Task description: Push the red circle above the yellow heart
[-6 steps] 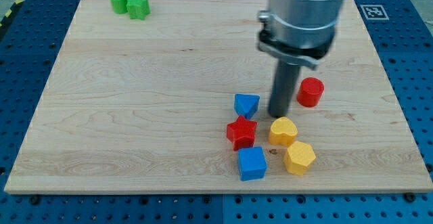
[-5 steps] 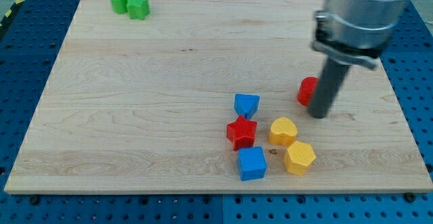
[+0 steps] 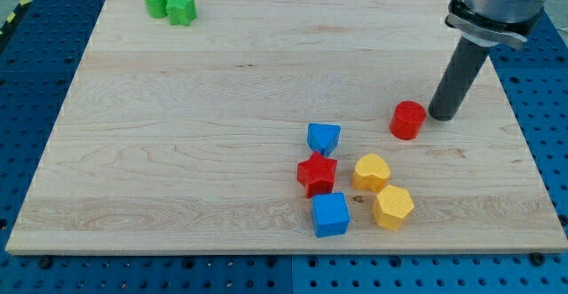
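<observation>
The red circle (image 3: 408, 120) is a short red cylinder on the right part of the wooden board. The yellow heart (image 3: 371, 171) lies below it and a little to its left. My tip (image 3: 440, 115) stands just to the right of the red circle, with a narrow gap between them. The dark rod rises from the tip toward the view's top right.
A blue triangular block (image 3: 323, 138), a red star (image 3: 317, 174), a blue cube (image 3: 330, 214) and a yellow hexagon (image 3: 392, 207) cluster around the yellow heart. A green circle (image 3: 156, 1) and a green star (image 3: 182, 10) sit at the top left. The board's right edge (image 3: 524, 143) is close to my tip.
My tip has moved from the left of the red circle, around its lower side, to its right side. The red circle has not moved.
</observation>
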Controlling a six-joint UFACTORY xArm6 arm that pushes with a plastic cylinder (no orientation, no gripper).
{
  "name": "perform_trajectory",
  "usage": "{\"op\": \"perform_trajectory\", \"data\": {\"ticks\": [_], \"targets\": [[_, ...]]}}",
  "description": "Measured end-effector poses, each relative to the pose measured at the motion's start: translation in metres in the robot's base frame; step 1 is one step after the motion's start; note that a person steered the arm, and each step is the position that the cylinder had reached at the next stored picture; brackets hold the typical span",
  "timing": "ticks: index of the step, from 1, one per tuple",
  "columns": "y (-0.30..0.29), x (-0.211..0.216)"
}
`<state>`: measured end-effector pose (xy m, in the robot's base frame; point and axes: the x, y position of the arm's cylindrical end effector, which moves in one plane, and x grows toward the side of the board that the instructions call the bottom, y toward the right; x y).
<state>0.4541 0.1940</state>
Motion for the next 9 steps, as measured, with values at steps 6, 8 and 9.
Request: {"op": "perform_trajectory", "data": {"ticks": [6,8,9], "targets": [[-0.045,-0.064],[-0.060,-0.066],[-0.061,-0.040]]}}
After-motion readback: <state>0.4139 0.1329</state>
